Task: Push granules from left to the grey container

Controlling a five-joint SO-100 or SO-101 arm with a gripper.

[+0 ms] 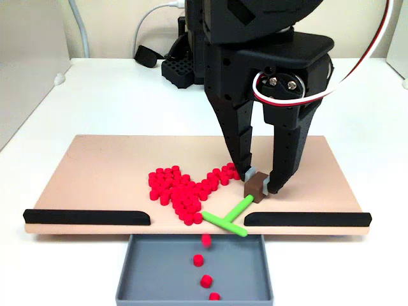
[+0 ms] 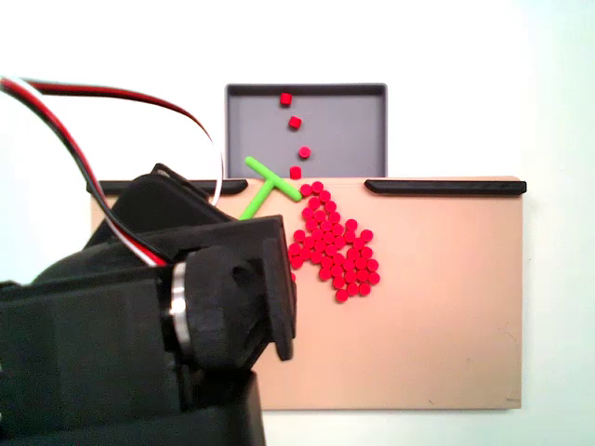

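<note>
Pincer (image 1: 257, 183) is clamped on the brown block handle (image 1: 256, 187) of the green T-shaped pusher (image 1: 227, 220), with the crossbar sitting in the gap between the two black strips (image 1: 86, 217), right at the board's front edge. Most granules (image 1: 180, 189) sit in a loose heap on the tan board (image 1: 95, 172), just beside the crossbar on its left in this front fixed view; four are already in the grey container (image 2: 344, 130) below the gap. Risks as I see them: the crossbar is short next to the heap, so a sweep likely spills pellets round both ends and piles them against the left strip rather than through the gap. The stick runs at an angle from the handle, so side load could twist it in the grip. Pellets are cylinders and may roll, so a fast push could send some over the container's low walls onto the tabletop (image 1: 127, 95). In the other fixed view the arm hides the handle, so no cross-check of the grip there.
</note>
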